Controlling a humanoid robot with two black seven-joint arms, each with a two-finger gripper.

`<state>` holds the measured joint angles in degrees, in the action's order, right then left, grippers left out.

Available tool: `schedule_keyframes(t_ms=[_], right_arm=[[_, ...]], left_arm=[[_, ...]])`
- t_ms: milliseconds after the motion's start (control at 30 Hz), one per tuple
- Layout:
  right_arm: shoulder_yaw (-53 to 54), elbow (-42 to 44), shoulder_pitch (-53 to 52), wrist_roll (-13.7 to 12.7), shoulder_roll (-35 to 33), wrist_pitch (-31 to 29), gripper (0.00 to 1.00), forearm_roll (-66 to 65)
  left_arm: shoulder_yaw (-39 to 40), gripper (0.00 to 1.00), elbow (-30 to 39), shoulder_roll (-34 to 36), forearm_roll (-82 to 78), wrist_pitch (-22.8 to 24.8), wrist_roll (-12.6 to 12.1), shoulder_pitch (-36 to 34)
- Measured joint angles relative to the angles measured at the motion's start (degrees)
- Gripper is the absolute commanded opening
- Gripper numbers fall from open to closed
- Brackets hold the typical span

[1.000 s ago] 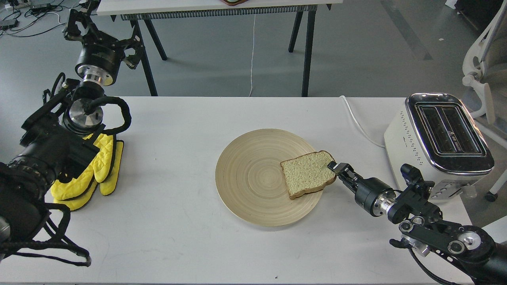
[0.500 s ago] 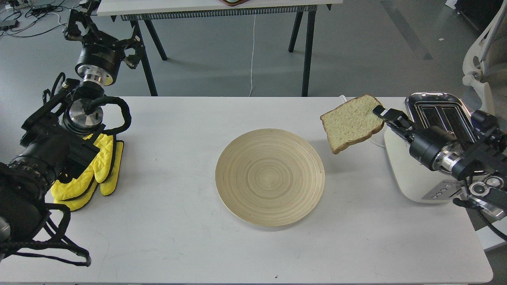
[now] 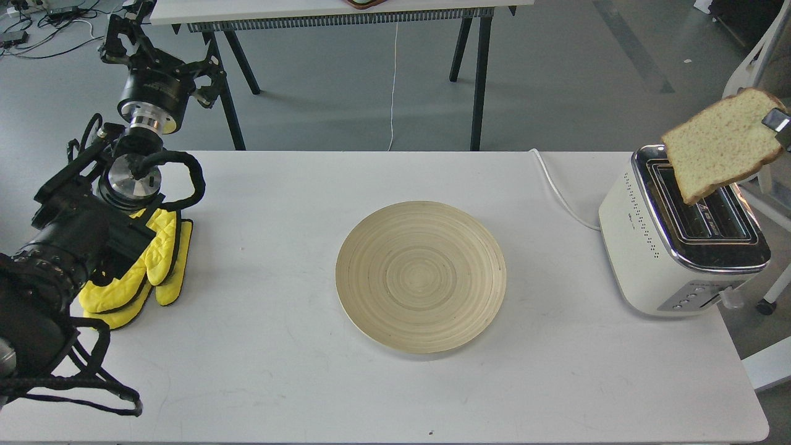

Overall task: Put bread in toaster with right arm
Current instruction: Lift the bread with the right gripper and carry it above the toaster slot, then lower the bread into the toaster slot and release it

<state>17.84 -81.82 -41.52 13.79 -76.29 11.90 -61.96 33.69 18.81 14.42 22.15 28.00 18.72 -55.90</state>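
The bread (image 3: 717, 145), a pale tan slice with a brown crust, hangs tilted in the air above the back end of the toaster's slots. The toaster (image 3: 655, 247) is cream-white with a chrome top and stands at the table's right edge; both slots look empty. Only the tip of my right gripper (image 3: 777, 122) shows at the frame's right edge, shut on the bread's upper right corner; the rest of the right arm is out of view. My left gripper (image 3: 157, 59) is raised at the far left, beyond the table's back edge; its fingers are spread wide open.
A round pale wooden plate (image 3: 420, 278) lies mid-table with nothing on it. Yellow oven mitts (image 3: 148, 266) lie at the left under my left arm. The toaster's white cord (image 3: 559, 193) runs off the back edge. A second table (image 3: 334, 12) stands behind.
My right gripper lifted the bread off the plate, carried it up and to the right, and now holds it above the toaster. The right arm has mostly left the view. The left arm has not moved.
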Motion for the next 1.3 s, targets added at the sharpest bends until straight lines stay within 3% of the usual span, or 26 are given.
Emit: schedule_keyframes(t_ms=[400,633,733,1000,1200,1300], right_arm=[[-3.5,4.3,0.1,-2.3,3.0,0.2,0.07,-0.5],[-5.6,4.7,0.1,-2.3,5.7,0.4,0.58,-0.1],[-5.6,4.2,0.0,-1.9,6.2,0.5,0.92,0.3],[6.9,3.8,-0.4,-1.7,9.0,0.5,0.99,2.6],[19.8,8.1,-0.9,-2.0,16.8,-0.4,1.00,21.0],[23.1,14.1,-2.7,-1.3,24.1,-2.9,1.00,26.9]], left_arm=[[0.0,1.00,0.0,0.0,0.0,0.0,0.0,-0.1],[0.0,1.00,0.0,0.0,0.0,0.0,0.0,-0.1],[0.0,1.00,0.0,0.0,0.0,0.0,0.0,-0.1],[0.0,1.00,0.0,-0.1,0.0,0.0,0.0,-0.1],[0.1,1.00,0.0,-0.1,0.0,0.0,0.0,-0.1],[0.1,1.00,0.0,-0.1,0.0,0.0,0.0,-0.1]])
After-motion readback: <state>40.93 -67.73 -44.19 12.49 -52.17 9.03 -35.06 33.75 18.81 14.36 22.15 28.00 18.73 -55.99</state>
